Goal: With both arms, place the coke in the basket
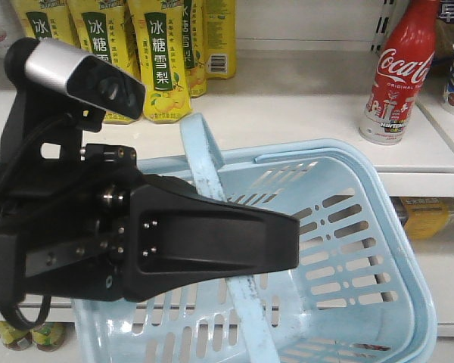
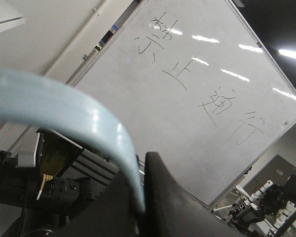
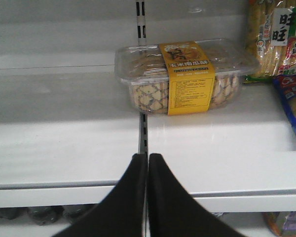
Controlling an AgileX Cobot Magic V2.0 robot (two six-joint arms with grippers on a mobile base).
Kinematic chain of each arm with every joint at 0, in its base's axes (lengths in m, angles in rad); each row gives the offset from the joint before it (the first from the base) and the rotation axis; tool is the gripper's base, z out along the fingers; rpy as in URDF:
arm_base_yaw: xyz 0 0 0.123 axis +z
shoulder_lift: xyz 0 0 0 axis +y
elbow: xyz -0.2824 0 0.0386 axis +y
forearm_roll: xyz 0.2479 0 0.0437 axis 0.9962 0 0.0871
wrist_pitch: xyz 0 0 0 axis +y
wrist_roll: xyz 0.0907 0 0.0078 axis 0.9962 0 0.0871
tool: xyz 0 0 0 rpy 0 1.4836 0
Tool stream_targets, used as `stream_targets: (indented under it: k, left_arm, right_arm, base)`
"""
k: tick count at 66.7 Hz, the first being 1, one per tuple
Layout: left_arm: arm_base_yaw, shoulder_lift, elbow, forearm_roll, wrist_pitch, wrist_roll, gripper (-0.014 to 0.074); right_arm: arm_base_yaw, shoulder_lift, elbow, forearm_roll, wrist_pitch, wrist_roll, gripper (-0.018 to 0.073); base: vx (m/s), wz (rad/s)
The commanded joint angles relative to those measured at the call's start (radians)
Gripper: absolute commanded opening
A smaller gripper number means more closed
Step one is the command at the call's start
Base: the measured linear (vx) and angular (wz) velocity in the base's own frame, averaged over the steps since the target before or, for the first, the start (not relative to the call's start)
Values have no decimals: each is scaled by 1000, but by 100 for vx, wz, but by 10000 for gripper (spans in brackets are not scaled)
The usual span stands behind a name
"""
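Coke stands upright on shelf, red with white script.

A red cylindrical Coca-Cola container is seen upright on the white shelf. Nearer, a pale blue slotted plastic basket is tilted, and its flat handle is crossed by the black wedge-shaped left gripper.

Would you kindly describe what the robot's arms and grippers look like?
The left arm is matte black, with small screws, a black cable and a silver-and-black camera; its gripper is a broad wedge. The right gripper has black, smooth, tapered fingers.
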Motion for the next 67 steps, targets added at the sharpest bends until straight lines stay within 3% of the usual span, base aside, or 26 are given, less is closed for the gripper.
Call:
stream_targets:
  k: [1,21,47,59,67]
  left_arm:
    - [-6,-27,-33,-91,-178,17,-6]
    - [-6,-27,-33,-91,-178,17,-6]
    - [-6,-27,-33,-91,-178,17,-6]
    - [-6,-27,-33,-91,-178,17,-6]
    - [-6,-27,-33,-91,-178,17,-6]
  right_arm:
    - [-7,-18,11,-3,-136,3,-4]
    - [-7,-18,11,401,-523,78,-4]
    - [-7,-18,8,935,-764,137,-4]
    - [-7,-18,-1,971,-770,131,-4]
    - [-7,-18,-73,846,-615,124,-4]
  base:
    - [0,0]
    - [0,0]
    - [0,0]
    - [0,0]
    - [0,0]
